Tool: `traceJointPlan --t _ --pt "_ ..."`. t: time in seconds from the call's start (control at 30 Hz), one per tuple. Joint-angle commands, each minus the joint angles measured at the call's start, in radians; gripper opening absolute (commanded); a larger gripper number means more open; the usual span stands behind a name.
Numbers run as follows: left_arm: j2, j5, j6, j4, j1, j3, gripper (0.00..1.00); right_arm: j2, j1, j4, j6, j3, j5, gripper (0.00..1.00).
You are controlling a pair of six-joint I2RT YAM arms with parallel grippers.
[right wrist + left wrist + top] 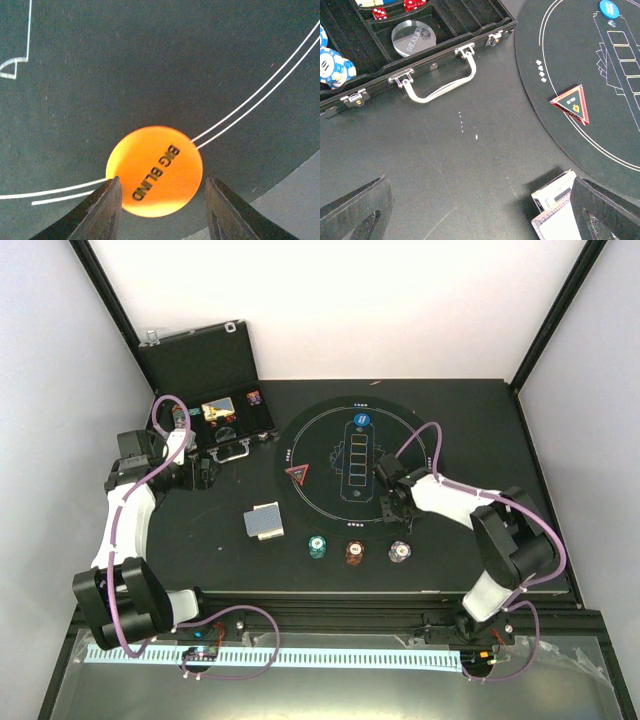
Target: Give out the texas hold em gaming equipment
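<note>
The left arm [130, 515] climbs from its base, bends at the elbow and reaches inward. Its left pincer [479, 200] is tipped downward, jaws spread as wide as they go. The right arm [450, 502] stretches leftward, folded at the elbow. The right pincer [162, 195] points down, jaws about half apart.

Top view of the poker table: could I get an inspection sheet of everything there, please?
Surface: black table with a round mat with white outlines on it.
Job's things: cards beside the mat; three chip stacks in a row at its near edge; blue disc, red triangle marker and orange disc on the mat.
Clutter: open black case holding dice and a dealer puck.
Pincers: left pincer open above the table; right pincer straddles the orange disc, grip unclear.
Cables: purple cables loop to each pincer.
Surroundings: white walls, black frame.
</note>
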Motion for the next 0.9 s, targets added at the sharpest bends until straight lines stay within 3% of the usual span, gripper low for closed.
traceJointPlan --t 0.0,0.33,0.47,0.67,0.87 --pt "-0.005 0.018 0.011 -0.016 0.011 0.043 0.99 0.024 -0.028 -0.011 -0.026 0.054 0.050 0.48" --pt "-0.002 0.020 0.016 -0.019 0.020 0.048 0.99 0.016 -0.038 -0.018 -0.035 0.088 0.016 0.47" --pt "-0.002 0.022 0.018 -0.018 0.021 0.048 0.99 -0.076 0.006 -0.077 -0.031 0.132 0.020 0.55" --pt "0.009 0.025 0.022 -0.032 0.025 0.052 0.99 -0.151 0.166 -0.191 -0.020 0.276 -0.003 0.68" --pt "0.009 0.026 0.028 -0.043 0.033 0.051 0.99 -0.084 0.387 -0.247 -0.001 0.390 -0.092 0.83"
